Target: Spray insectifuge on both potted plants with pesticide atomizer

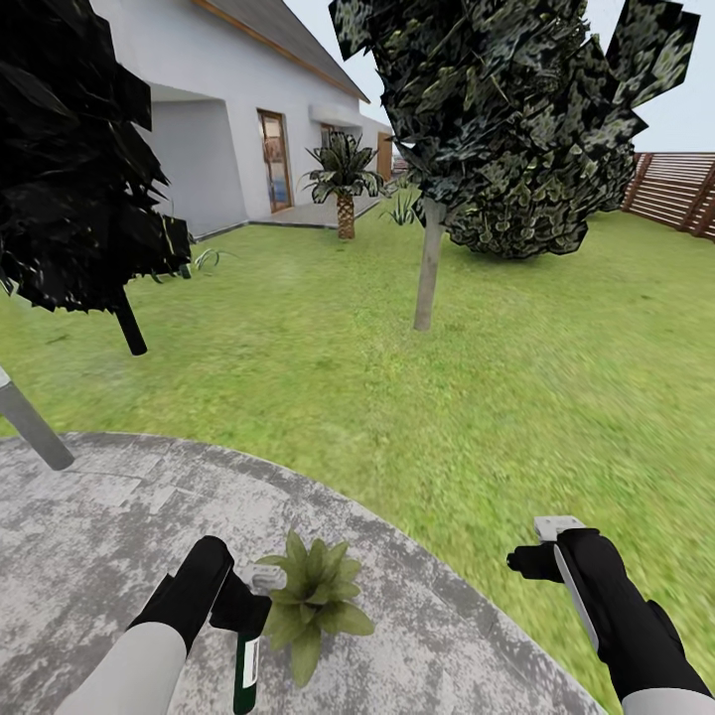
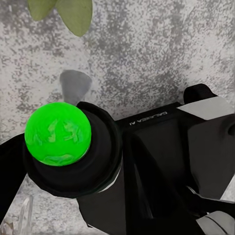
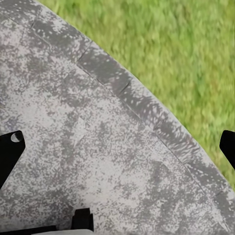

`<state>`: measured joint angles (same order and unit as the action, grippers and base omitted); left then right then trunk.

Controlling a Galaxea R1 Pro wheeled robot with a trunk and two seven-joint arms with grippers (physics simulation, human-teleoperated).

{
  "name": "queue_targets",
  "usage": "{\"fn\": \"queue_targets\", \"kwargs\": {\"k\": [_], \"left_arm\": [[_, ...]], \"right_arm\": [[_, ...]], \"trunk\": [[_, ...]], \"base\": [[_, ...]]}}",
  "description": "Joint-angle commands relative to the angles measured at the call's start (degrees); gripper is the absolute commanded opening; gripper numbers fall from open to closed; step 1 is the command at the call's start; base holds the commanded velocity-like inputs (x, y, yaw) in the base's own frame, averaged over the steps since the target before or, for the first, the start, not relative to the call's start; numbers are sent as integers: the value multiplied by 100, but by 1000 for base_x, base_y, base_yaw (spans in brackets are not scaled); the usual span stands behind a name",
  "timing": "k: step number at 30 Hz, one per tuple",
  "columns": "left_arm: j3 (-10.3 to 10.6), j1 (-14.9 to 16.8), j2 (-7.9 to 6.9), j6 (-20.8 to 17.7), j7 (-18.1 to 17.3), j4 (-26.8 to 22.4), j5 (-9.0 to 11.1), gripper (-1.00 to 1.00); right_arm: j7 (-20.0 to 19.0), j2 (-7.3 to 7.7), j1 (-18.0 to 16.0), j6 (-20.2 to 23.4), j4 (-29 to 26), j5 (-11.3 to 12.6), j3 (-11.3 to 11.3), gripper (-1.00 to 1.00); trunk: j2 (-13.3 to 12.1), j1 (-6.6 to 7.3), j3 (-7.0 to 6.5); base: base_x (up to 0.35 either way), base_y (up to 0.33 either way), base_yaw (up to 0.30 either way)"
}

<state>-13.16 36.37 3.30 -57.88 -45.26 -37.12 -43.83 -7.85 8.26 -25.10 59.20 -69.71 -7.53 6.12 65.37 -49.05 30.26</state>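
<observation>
My left gripper point(image 1: 241, 608) is shut on the pesticide atomizer point(image 1: 244, 667), a dark green bottle with a white label that hangs low over the round stone patio point(image 1: 99, 516). In the left wrist view the atomizer point(image 2: 58, 133) shows end-on, as a bright green cap in a black collar. One potted plant point(image 1: 313, 601), a rosette of pointed green leaves, stands just right of the bottle; a leaf point(image 2: 73, 12) of it shows at the wrist view's edge. Its pot is hidden by the leaves. My right gripper point(image 1: 541, 558) point(image 3: 119, 149) hangs open and empty over the patio rim.
Lawn point(image 1: 497, 397) stretches beyond the patio edge. A thin tree trunk point(image 1: 427, 278) stands ahead, a dark bush point(image 1: 79, 149) at the left, and a grey pole point(image 1: 35, 427) by the patio. Farther off are a palm point(image 1: 344, 189), the house point(image 1: 228, 129) and a slatted fence point(image 1: 685, 189).
</observation>
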Motion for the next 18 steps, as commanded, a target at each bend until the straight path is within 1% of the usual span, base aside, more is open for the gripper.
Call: {"fn": "queue_targets", "kwargs": {"k": [1, 9, 14, 18], "left_arm": [[-42, 3, 9, -22, -53, -7, -58, -100], [-39, 2, 6, -22, -53, -6, -57, -100], [-37, 2, 4, -22, -53, -11, -60, -100], [-44, -6, 8, -22, -53, -18, -59, -100]], "right_arm": [[-60, 0, -4, 25, -6, -61, 4, 100], [-65, 0, -4, 26, 0, -63, 4, 100], [-66, 0, -4, 27, 53, -62, 4, 100], [-61, 0, -4, 30, 62, -64, -4, 100]], "trunk": [[4, 0, 11], [325, -176, 219], [525, -286, 318], [525, -286, 319]], "base": [[0, 0, 0], [0, 0, 0], [0, 0, 0], [24, 0, 0]]}}
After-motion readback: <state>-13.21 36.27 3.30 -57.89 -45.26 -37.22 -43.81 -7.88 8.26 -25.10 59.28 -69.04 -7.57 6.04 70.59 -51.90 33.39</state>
